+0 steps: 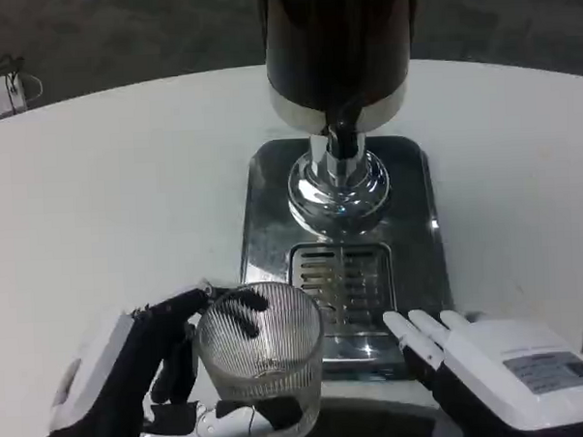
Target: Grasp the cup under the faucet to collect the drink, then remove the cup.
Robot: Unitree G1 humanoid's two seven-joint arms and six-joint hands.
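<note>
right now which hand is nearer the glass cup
Left. The left hand grips the glass cup, fingers wrapped around its ribbed wall. The right hand lies apart to the cup's right, by the drip tray.

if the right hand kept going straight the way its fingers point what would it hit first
Probably the drip grate on the dispenser's steel base: the right hand points up-left toward it. Its height above the base is unclear.

light: dim, even; glare: chrome base [339,192]; focus: soft, grainy; background: dark
</note>
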